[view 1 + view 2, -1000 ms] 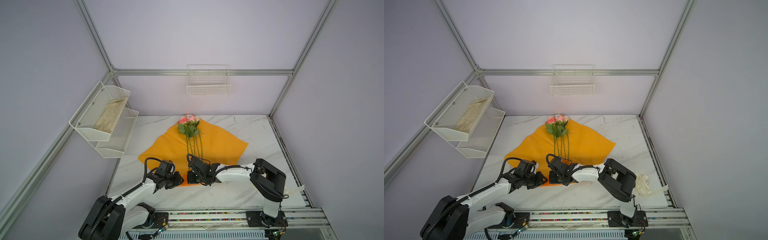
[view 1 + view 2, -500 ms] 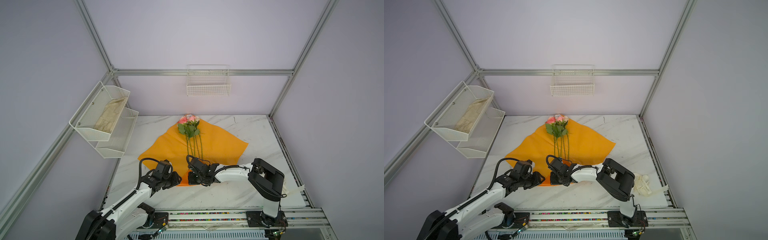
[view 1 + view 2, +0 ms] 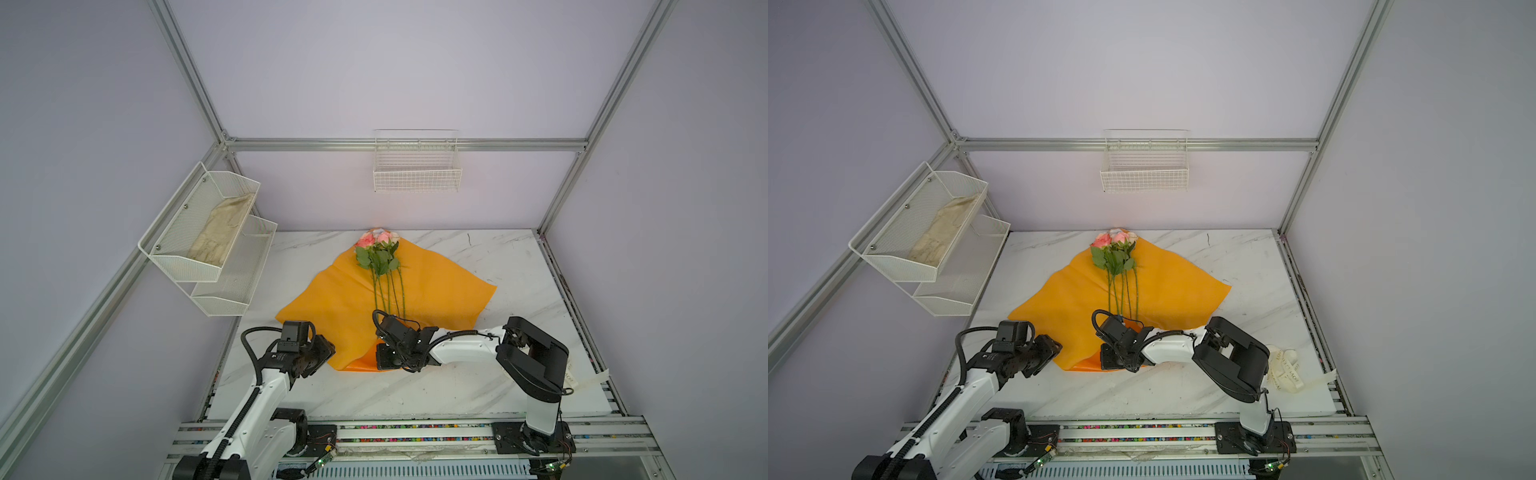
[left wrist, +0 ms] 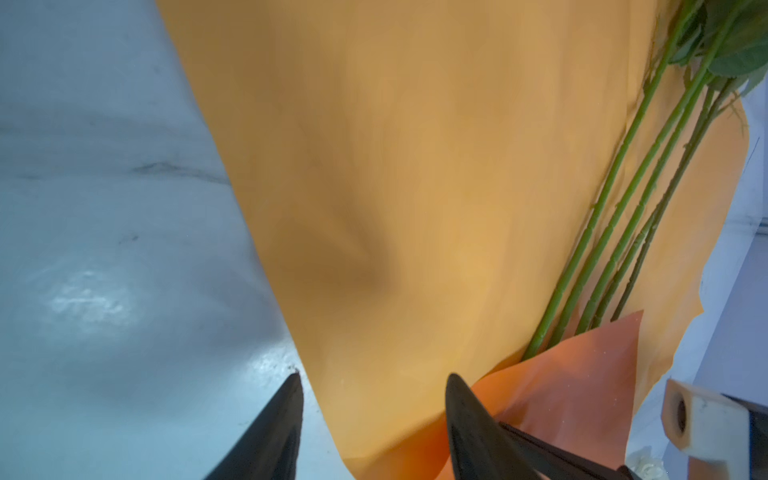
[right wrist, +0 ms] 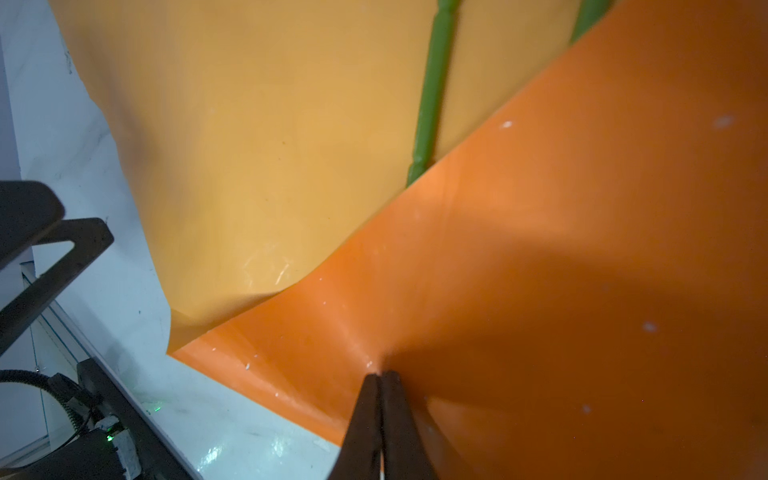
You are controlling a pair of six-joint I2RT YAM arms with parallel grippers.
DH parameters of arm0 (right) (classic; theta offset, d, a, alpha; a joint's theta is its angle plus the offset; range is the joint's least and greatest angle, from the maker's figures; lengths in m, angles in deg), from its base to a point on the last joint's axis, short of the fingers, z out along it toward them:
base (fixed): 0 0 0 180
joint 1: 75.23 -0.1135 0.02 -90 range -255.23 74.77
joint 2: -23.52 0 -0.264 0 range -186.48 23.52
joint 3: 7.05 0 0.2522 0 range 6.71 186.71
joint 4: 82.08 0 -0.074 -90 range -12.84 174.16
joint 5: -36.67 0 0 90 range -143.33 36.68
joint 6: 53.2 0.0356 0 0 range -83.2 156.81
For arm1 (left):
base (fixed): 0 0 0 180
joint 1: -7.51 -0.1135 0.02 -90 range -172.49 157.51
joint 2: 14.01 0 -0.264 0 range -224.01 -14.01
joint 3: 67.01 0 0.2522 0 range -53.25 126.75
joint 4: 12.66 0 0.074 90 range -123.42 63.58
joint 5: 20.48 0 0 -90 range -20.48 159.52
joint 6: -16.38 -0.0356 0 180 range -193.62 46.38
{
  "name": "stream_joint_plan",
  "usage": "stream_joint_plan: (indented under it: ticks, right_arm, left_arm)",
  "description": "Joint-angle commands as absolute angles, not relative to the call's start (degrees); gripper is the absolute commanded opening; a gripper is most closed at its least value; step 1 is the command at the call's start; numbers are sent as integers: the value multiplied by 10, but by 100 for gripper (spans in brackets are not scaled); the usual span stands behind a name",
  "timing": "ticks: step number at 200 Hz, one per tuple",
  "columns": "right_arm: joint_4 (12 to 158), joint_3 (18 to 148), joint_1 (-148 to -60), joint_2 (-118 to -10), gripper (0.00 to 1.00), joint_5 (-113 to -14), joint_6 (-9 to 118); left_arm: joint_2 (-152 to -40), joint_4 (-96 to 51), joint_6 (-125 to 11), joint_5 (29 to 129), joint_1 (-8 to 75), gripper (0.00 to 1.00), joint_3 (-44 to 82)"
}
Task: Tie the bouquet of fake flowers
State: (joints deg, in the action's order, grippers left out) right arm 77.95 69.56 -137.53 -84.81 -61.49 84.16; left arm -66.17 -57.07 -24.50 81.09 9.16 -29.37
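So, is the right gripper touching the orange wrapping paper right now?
Touching. The right wrist view shows the right gripper closed, its tips on the folded-over orange wrapping paper, which puckers into creases right where they meet it.

Bare table [image 3: 519, 257] flanks the wrapping paper [image 3: 440, 291]; the right arm [image 3: 465, 353] bars its near corner.

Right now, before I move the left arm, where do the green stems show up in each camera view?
In a top view: green stems near the picture's middle, running toward the arms.
In a top view: the same run, a little left of the picture's middle.
Left wrist: several stems slanting side by side.
Right wrist: two short stem pieces.
Shared landmark: the darker orange flap folded over the stem ends.
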Motion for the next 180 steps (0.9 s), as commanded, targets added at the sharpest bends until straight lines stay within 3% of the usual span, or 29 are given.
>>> stream_joint_plan:
  ticks: [1,57,120,180]
  right_arm:
    - [746,681,-1373,-857,7,-602,838]
    - [748,680,-1371,-865,8,-604,836]
    - [748,679,-1368,-864,8,-605,838]
    - [750,678,-1367,-866,8,-606,836]
  left_arm:
    - [-679,-531,-236,854,68,54,-309]
    - [-736,-497,-235,856,60,56,-308]
    - [-742,-534,-239,809,56,66,-307]
    - [-768,-422,-232,925,55,70,-343]
